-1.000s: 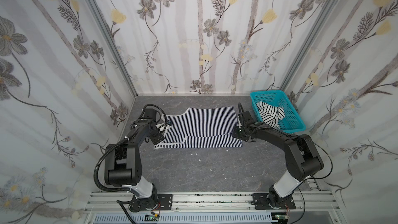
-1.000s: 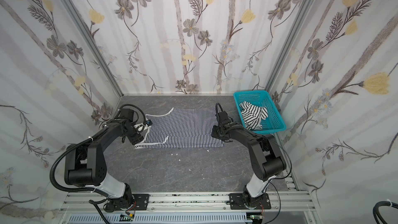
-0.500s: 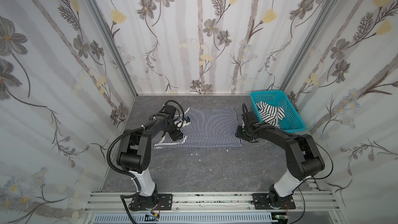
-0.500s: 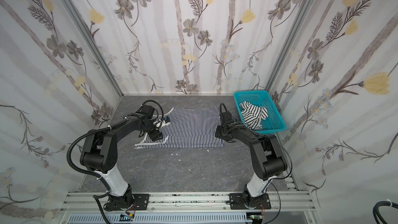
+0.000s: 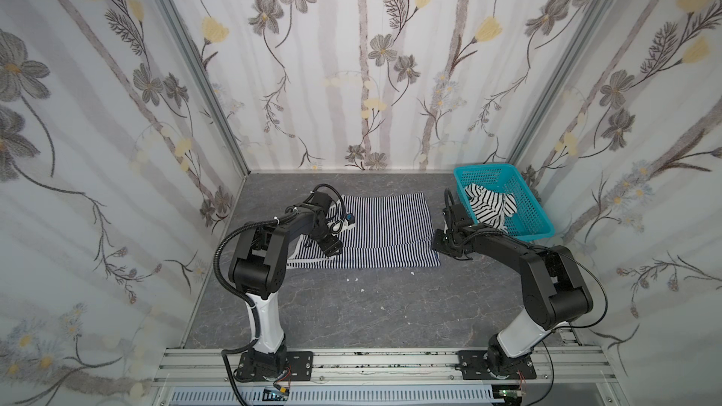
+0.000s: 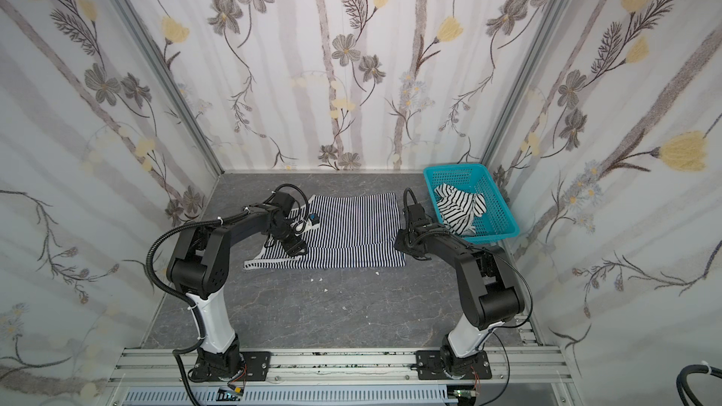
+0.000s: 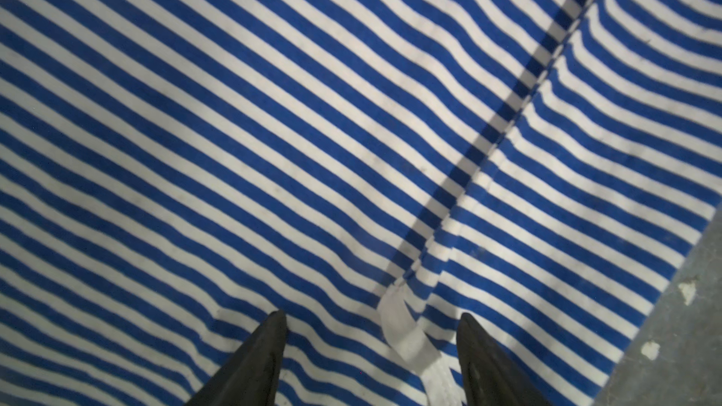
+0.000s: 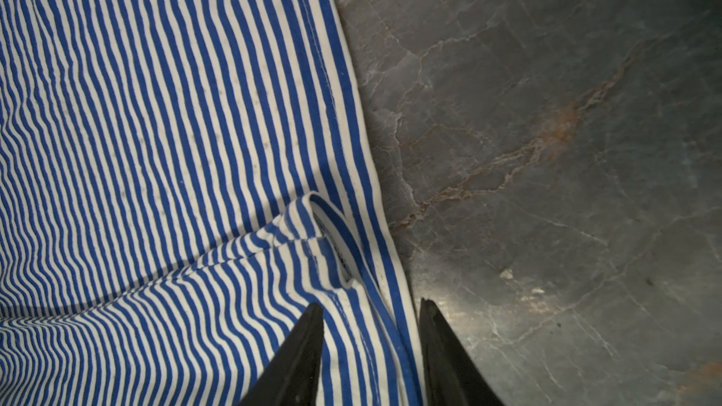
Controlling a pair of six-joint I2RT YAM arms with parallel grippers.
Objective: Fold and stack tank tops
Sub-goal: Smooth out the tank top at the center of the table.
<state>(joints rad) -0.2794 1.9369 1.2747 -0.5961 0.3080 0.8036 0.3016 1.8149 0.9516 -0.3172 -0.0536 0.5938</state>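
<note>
**Both grippers low on the navy top, neither one gripping**

Nearest the camera, the grey marbled table (image 5: 351, 306) lay bare but for a few white specks (image 5: 353, 279). Just beyond them the navy striped top (image 5: 390, 228) was spread flat on the table, a fold edge running along its length. The left gripper (image 7: 371, 316) was down over the strap end of that top, fingers well apart; a white strap (image 7: 406, 333) lay loose between them, nothing clamped. Across the way the right gripper (image 8: 371, 306) sat low at the hem end, jaws parted; one finger was over the cloth, the other over bare table. The hem lay flat between them, so no grip there either; a small corner of hem was curled over just ahead of the fingertips. Further back, on the right, the blue basket (image 5: 535, 224) stood in the far corner, near the hem end of the navy top but not touching it. Inside it, in both top views, the black striped top (image 5: 488, 205) lay crumpled in a heap.
</note>
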